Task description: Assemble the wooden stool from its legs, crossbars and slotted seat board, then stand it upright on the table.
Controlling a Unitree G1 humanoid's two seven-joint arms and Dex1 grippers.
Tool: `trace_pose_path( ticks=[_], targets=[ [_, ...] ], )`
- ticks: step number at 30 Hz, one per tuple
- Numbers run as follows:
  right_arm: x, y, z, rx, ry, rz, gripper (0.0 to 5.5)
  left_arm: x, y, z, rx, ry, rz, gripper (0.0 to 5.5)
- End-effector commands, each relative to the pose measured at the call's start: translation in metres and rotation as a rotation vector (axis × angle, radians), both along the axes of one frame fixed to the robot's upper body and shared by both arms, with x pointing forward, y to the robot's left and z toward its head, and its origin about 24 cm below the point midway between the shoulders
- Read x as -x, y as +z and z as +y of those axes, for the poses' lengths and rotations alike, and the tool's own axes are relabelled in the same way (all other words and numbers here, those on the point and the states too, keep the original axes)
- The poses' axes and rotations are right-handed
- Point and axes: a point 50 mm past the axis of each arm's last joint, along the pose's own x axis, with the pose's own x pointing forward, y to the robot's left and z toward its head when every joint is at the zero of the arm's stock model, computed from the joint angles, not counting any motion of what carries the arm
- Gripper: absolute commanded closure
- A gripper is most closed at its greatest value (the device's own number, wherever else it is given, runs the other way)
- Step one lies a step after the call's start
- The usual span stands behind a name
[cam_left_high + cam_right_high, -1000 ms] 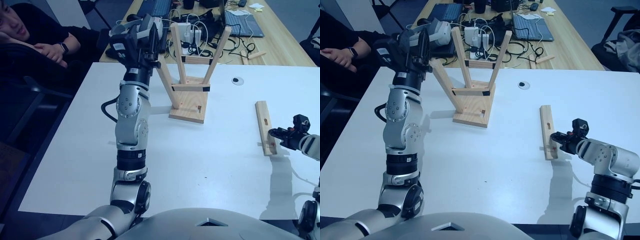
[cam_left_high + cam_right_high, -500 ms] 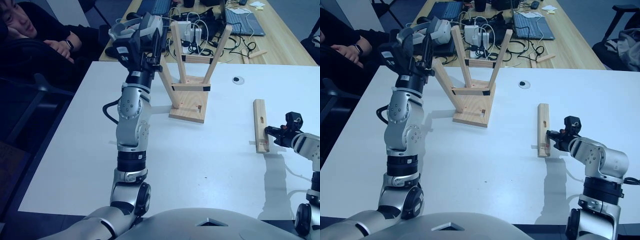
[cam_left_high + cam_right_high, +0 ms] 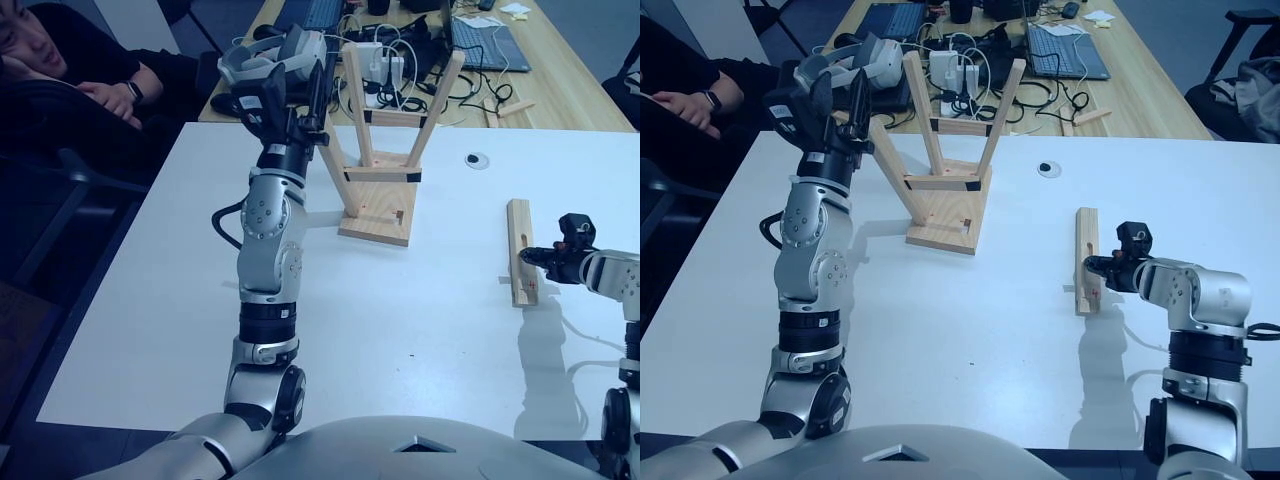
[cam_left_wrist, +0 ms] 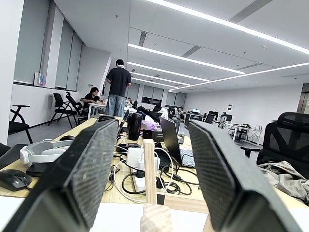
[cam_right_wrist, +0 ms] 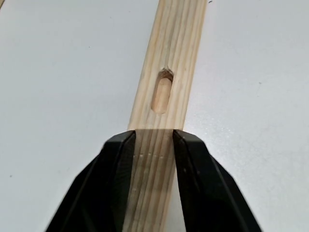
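The part-built stool stands upside down at the back middle of the white table, seat board flat on it. Its legs point up, joined by crossbars. My left gripper is raised beside the leftmost leg's top and is open. That leg's rounded end shows between its wide-spread fingers. A loose wooden bar with a slot lies flat at the right. My right gripper is shut across the bar's near part, fingertips pressed on both sides.
A round cable port sits in the table behind the bar. Behind the table stands a wooden desk with laptops, cables and a VR headset. A person sits at the far left. Bare tabletop lies in front of the stool.
My right gripper has swung toward the table's middle, taking the bar's near end with it, so the bar lies straighter. My left gripper has edged closer to the leg top.
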Motion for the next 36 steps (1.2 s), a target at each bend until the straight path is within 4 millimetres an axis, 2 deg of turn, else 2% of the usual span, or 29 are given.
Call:
trace_pose_path(
  ticks=[1,7,11,12,15,20,28,36],
  targets=[
    [0.022,-0.021,-0.011,0.112,0.076,0.165,4.08,0.001,-0.001,-0.002,0.009,0.003,0.007,2.84],
    [0.044,-0.042,-0.017,0.023,0.017,0.282,4.08,0.000,-0.003,-0.002,0.011,0.003,0.013,2.84],
    [0.040,-0.041,-0.015,-0.124,-0.114,0.315,4.08,-0.001,-0.005,-0.001,0.004,0.003,0.022,2.84],
    [0.039,-0.040,-0.015,-0.133,-0.124,0.315,4.08,-0.001,-0.005,-0.001,0.003,0.002,0.023,2.84],
    [0.040,-0.041,-0.022,-0.006,-0.087,0.306,4.08,-0.001,-0.006,-0.002,-0.002,-0.003,0.025,2.84],
    [0.046,-0.046,-0.013,-0.165,-0.142,0.355,4.08,0.000,-0.008,-0.001,-0.012,-0.005,0.032,2.84],
    [0.052,-0.045,-0.011,-0.063,-0.049,0.358,4.32,-0.001,-0.009,-0.001,-0.017,-0.006,0.036,2.84],
    [0.024,-0.015,-0.007,0.148,0.066,0.202,4.36,-0.001,-0.010,0.000,-0.022,-0.006,0.042,2.84]
  ],
)
